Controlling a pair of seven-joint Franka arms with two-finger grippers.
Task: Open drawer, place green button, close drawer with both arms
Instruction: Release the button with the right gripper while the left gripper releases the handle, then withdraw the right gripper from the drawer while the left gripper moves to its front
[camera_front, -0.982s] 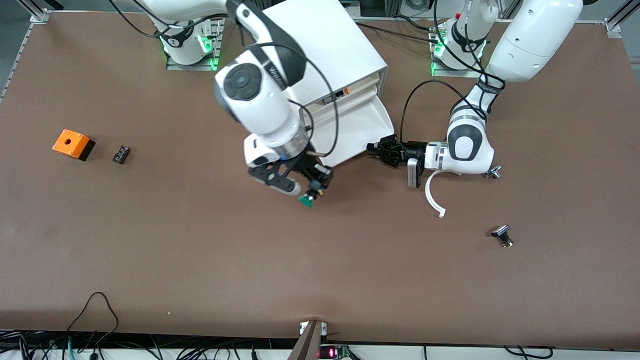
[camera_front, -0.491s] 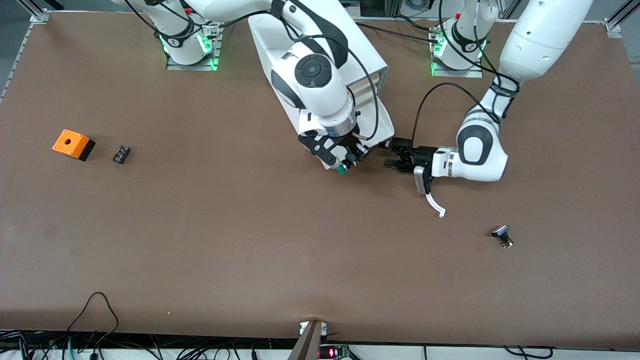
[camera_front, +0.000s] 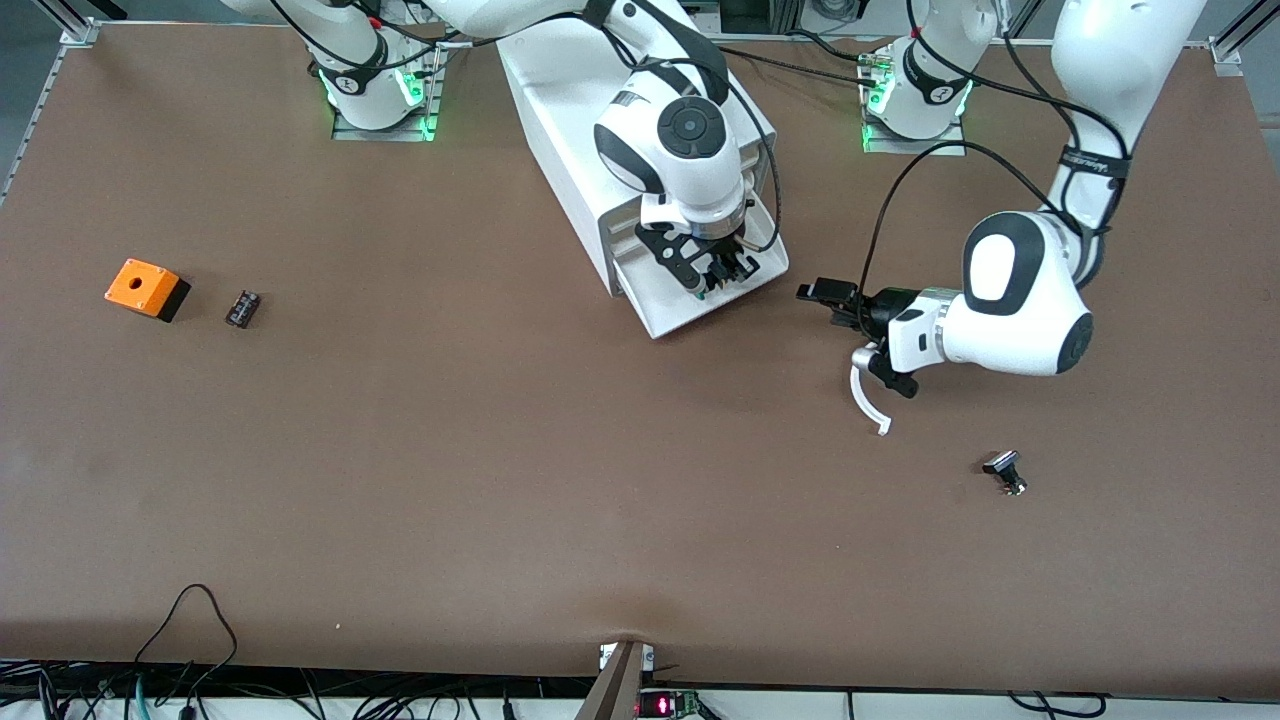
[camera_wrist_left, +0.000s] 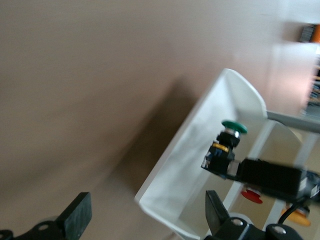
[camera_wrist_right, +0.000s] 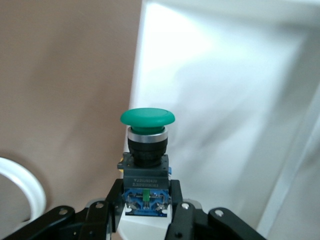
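Both wrist views show right gripper clamping the button over the drawer; left gripper spread.

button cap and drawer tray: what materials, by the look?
Button cap: glossy green plastic, probably; smooth molded dome above a shiny metal-looking collar. Held in the right pincer. Drawer: matte white plastic, likely; thin walls with rounded corners.

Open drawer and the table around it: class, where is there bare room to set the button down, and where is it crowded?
The drawer floor is bare below the right gripper, which holds the button over it. The table is bare between the orange box and the cabinet. It is crowded beside the drawer, where the open left gripper hovers.
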